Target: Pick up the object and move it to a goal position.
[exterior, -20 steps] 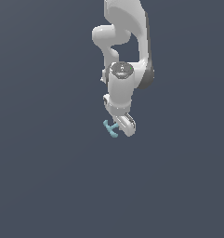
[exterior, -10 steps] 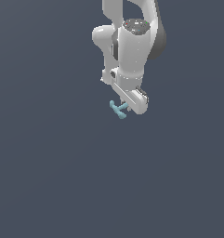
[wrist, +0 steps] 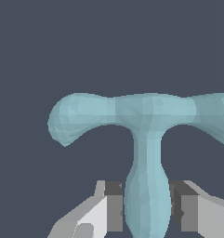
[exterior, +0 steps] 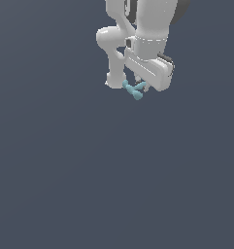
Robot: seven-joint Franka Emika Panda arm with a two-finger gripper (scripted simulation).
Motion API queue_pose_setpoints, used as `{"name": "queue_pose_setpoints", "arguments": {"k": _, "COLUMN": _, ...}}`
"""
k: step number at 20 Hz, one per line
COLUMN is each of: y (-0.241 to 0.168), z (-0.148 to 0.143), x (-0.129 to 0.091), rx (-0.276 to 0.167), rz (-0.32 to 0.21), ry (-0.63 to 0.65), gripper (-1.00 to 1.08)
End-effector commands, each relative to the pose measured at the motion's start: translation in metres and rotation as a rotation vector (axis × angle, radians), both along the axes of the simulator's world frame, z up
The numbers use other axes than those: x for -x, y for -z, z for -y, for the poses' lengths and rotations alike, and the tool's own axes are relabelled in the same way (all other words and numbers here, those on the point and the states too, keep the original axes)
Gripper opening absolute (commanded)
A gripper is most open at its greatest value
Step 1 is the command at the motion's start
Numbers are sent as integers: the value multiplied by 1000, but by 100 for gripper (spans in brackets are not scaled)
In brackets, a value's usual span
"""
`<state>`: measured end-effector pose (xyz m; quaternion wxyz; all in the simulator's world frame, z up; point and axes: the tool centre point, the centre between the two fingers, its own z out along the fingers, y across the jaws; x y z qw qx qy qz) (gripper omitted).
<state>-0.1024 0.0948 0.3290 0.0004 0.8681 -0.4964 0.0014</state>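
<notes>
The object (exterior: 134, 90) is a small light-teal piece with a thin bar and short crossbars. It hangs under the white arm's hand in the upper middle of the exterior view. In the wrist view the object (wrist: 146, 139) fills the frame: its bar runs between my two fingers and one crossbar spreads wide beyond them. My gripper (wrist: 147, 209) is shut on the bar, with both dark pads (wrist: 114, 204) against its sides. In the exterior view the gripper (exterior: 139, 86) is mostly hidden by the hand.
A flat dark grey-blue surface (exterior: 113, 185) fills both views. Nothing else shows on it. The white arm (exterior: 142, 39) reaches in from the top edge of the exterior view.
The arm has lifted the object higher and carried it toward the exterior view's right. The wrist has turned, so the hand now shows its broad side.
</notes>
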Motion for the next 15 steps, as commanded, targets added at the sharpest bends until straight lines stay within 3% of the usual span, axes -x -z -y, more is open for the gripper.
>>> {"name": "queue_pose_setpoints", "arguments": {"k": 1, "y": -20, "z": -7, "x": 6, "rx": 1, "rz": -1, "ry": 0, "gripper": -100}}
{"name": "queue_pose_setpoints", "arguments": {"k": 8, "y": -59, "z": -20, "x": 16, "rx": -1, "rz": -2, "ry": -1, "gripper": -100}}
{"name": "queue_pose_setpoints", "arguments": {"k": 15, "y": -71, "z": -25, "x": 18, "rx": -2, "rz": -2, "ry": -2, "gripper": -100}}
